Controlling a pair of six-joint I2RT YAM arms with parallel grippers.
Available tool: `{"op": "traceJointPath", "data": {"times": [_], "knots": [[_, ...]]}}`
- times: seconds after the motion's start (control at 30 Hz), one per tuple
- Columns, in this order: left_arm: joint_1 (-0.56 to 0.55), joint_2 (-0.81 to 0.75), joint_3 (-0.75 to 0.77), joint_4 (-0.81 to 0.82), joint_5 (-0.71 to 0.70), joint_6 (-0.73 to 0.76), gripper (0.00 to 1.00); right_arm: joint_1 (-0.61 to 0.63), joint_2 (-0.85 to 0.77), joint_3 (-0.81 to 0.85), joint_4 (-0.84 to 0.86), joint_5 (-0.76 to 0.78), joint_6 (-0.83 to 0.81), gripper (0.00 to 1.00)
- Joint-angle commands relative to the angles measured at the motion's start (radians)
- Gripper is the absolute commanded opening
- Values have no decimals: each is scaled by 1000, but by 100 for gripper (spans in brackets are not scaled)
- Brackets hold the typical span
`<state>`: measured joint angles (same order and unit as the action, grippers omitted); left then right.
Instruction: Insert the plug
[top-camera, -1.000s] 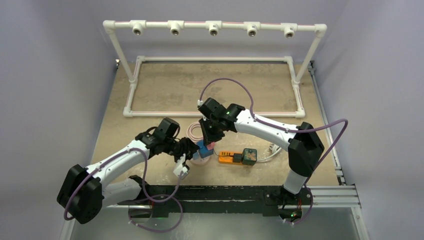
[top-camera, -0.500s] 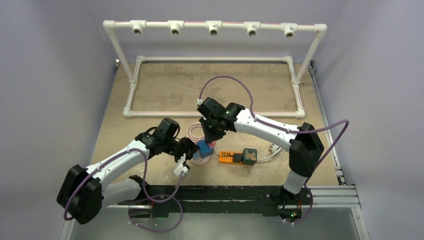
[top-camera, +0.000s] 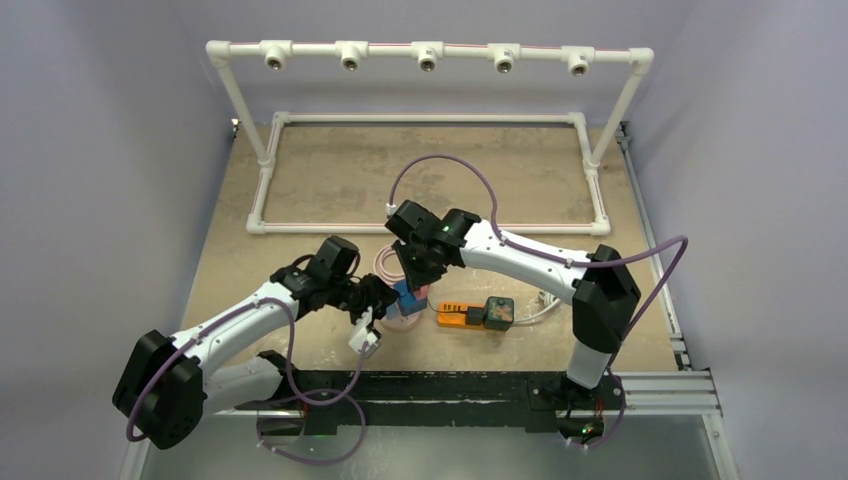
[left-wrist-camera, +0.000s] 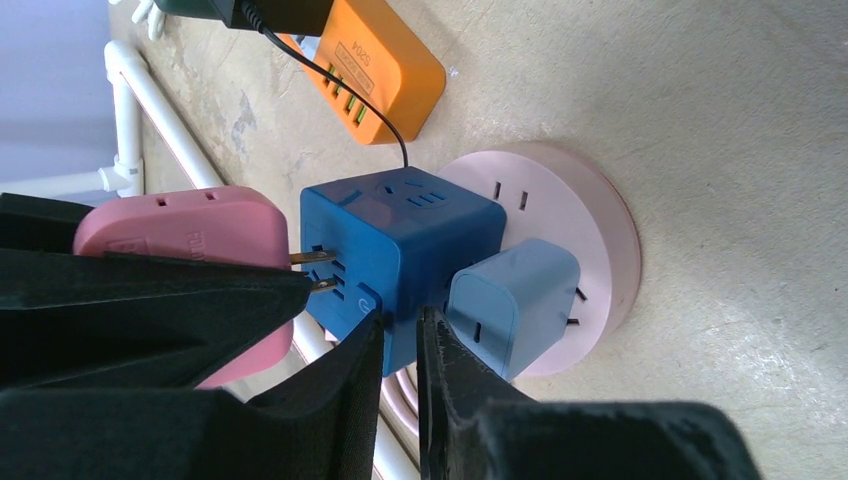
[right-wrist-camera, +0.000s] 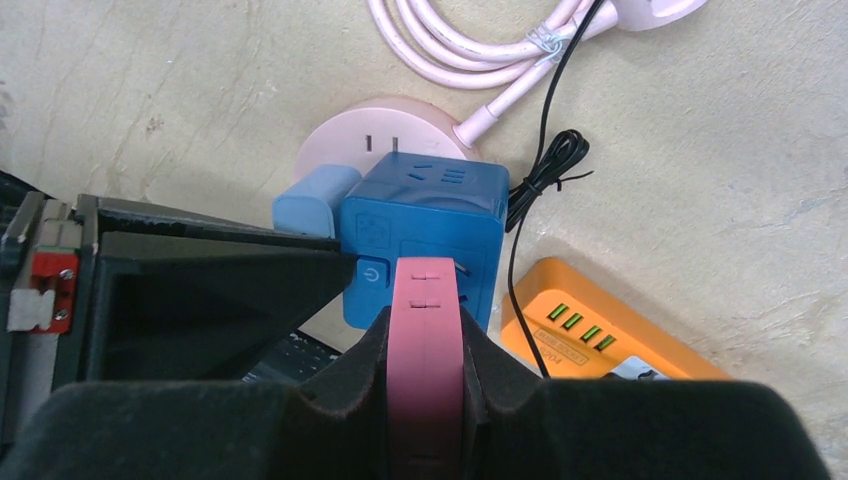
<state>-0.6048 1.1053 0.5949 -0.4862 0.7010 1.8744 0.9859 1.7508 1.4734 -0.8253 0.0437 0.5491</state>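
The left claw has its fingers nearly pressed together with only a thin slit between them, tips at a lower corner of the blue cube adapter. The adapter sits on a round pink socket base. The right claw pinches the pink plug, whose 2 prongs enter the cube's side with bare metal showing, and an orange hub lies just right on the surface.

right gripper pinches the pink plug, its tip at the blue cube socket; orange charger at the cube's four o'clock
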Motion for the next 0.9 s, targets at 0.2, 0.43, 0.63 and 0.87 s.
{"op": "traceJointPath", "data": {"times": [0.2, 0.43, 0.63, 0.87], "knots": [[-16, -3, -37, -24, -16, -9, 10, 8, 21, 61, -20, 57, -11, 0], [-25, -7, -48, -19, -12, -5, 10, 14, 21, 65, -21, 69, -9, 0], [-32, -7, -48, -10, -14, -15, 9, 16, 24, 69, -17, 73, -8, 0], [-38, -3, -49, -7, -21, -24, 8, 17, 27, 73, -14, 72, -13, 0]]}}
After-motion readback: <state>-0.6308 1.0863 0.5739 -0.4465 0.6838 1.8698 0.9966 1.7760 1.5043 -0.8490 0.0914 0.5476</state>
